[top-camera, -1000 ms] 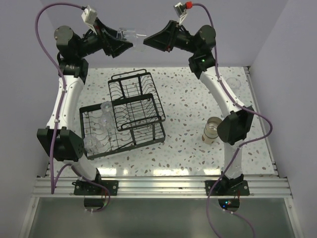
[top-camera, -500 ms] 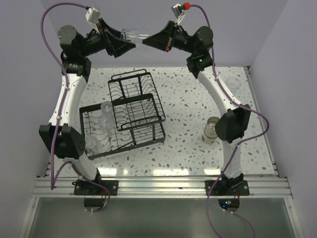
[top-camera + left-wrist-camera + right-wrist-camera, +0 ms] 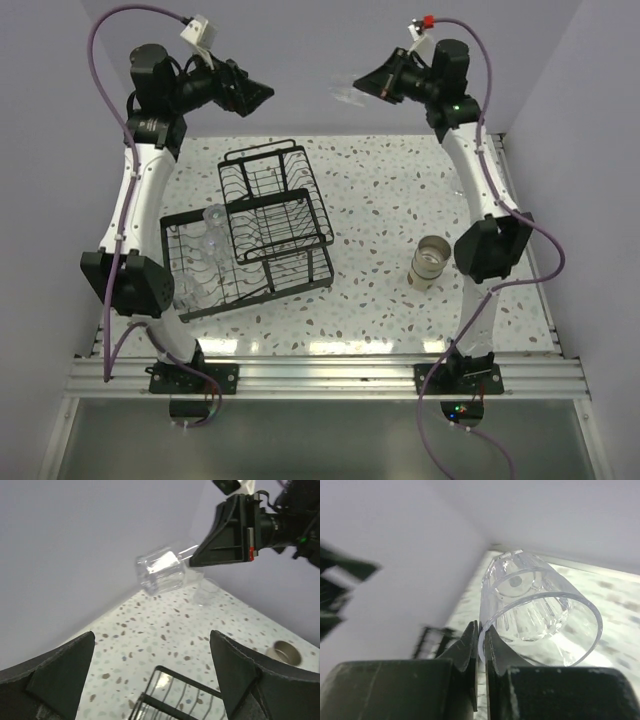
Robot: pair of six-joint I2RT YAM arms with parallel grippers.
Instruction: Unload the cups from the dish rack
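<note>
The right gripper is clamped on the rim of a clear cup, its two black fingers pressed together with only the thin plastic wall between them, as the right wrist view shows. The cup is smooth, transparent plastic with faint ribs near its base, and it tapers slightly from mouth to bottom. It hangs in the air, high up and beyond the far right corner of the dish rack. Its long axis lies close to level: the mouth faces the right gripper and the base points away, toward the left arm. The left gripper hangs beyond the far edge of the rack with its fingers spread wide apart and nothing between them; from its wrist view the cup shows sideways off the tip of the right gripper. Half a second ago the two grippers met nose to nose with the cup between them; now the left one has opened and stayed about where it was and the right arm has swung away to the right with the cup. The rack is black wire, a basket with a slotted tier, and clear cups sit in its left part. A tan cup stands upright to the right of the rack on the speckled table.
</note>
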